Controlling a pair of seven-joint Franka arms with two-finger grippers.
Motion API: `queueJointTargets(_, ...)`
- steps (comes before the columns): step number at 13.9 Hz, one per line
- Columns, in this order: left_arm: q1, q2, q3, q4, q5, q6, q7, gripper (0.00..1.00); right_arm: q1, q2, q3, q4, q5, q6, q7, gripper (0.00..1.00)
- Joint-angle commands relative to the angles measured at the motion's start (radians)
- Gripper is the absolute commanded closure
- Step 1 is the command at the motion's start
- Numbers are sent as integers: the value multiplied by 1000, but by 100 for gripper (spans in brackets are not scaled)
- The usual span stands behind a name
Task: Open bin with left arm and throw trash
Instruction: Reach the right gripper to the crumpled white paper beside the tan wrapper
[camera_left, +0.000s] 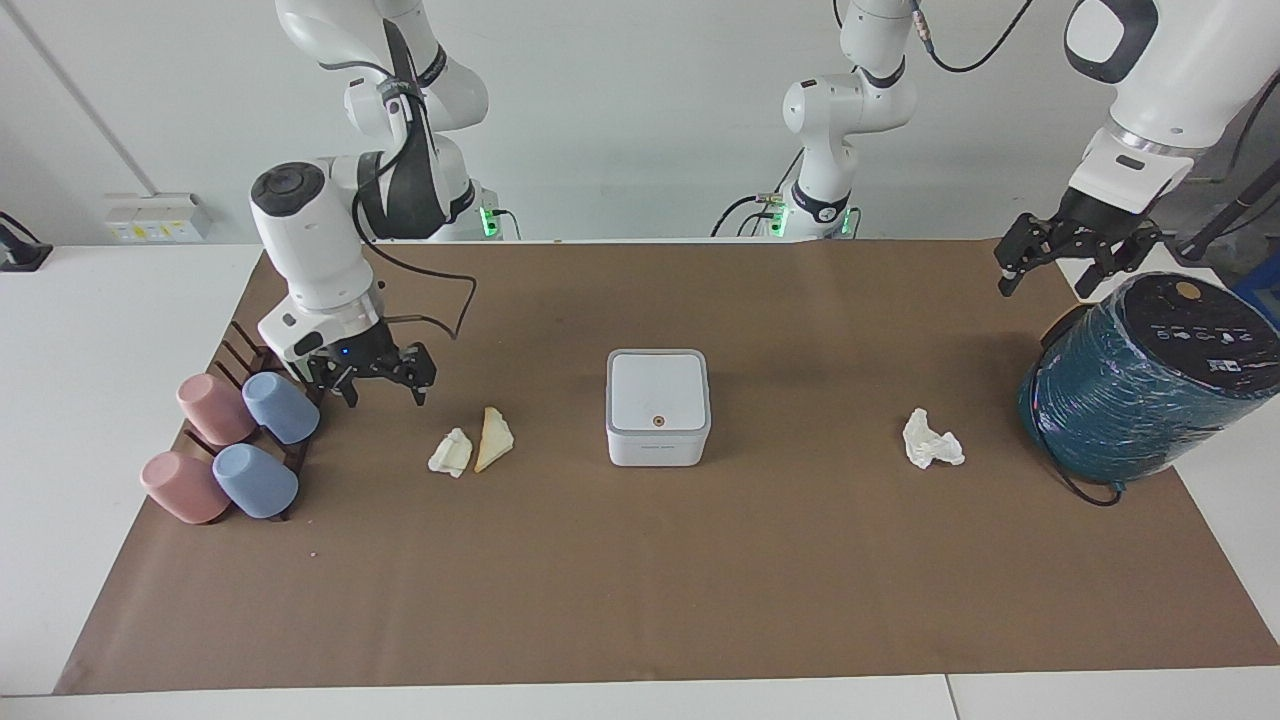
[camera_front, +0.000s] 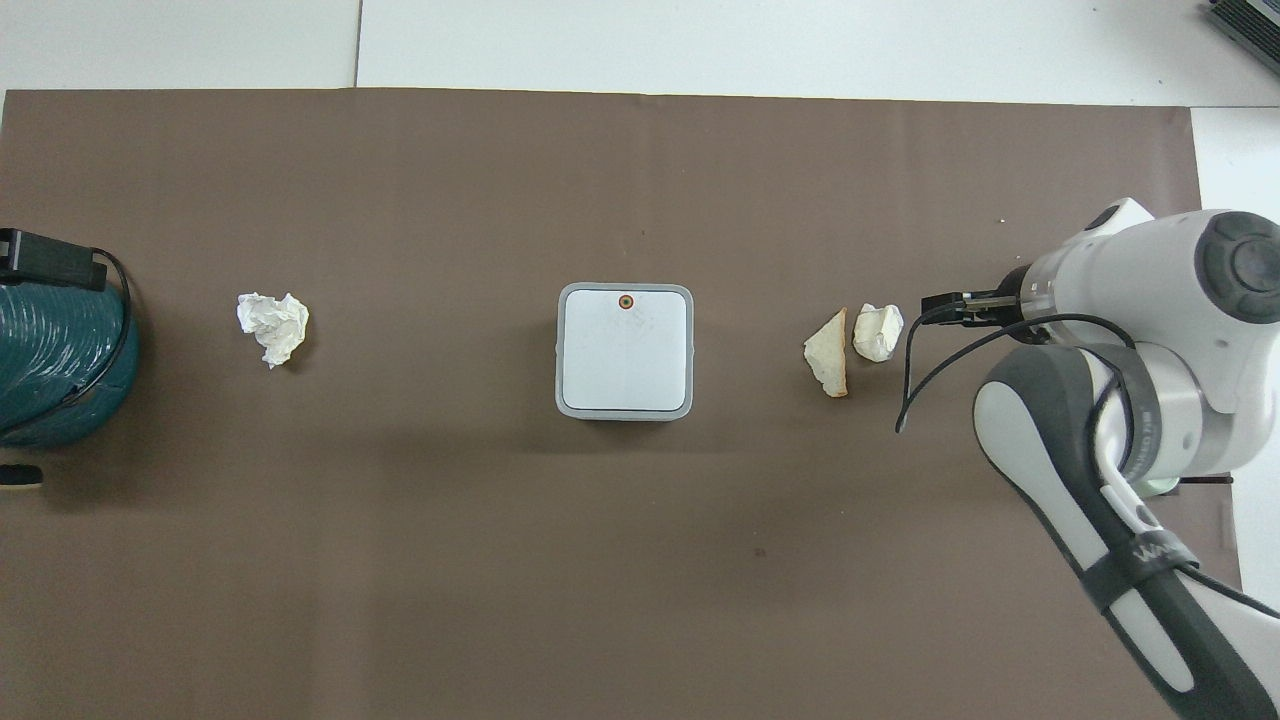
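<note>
Task is judged barely started: the bin (camera_left: 658, 407), white and square with a grey rim and an orange dot on its lid, is seen shut at mid-desk, and all trash is still out — one paper wad (camera_left: 451, 453) just beside the tan wedge (camera_left: 494, 439) toward the right arm's end, another wad (camera_left: 931, 440) toward the left arm's end. The right tool (camera_left: 383, 384) is held released, empty, low near the wad-and-wedge pair; the left tool (camera_left: 1046, 268) is parked released by the teal cylinder (camera_left: 1150, 380), so lid opening and all three drops are left.
</note>
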Motion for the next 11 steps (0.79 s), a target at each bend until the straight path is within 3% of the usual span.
queueJointTargets(1,4,-18,-2,-18,2,-6,4,0,3,64,3,4,20,55,17,0)
queueJointTargets(4,4,-18,-2,-18,2,-6,5,0,41,89,3,-9,49,81,29,0)
queueJointTargets(7,4,-18,-2,-18,2,-6,4,0,51,115,3,-52,66,187,54,0)
queueJointTargets(11,4,-18,-2,-18,2,-6,4,0,51,130,3,-71,66,204,54,0)
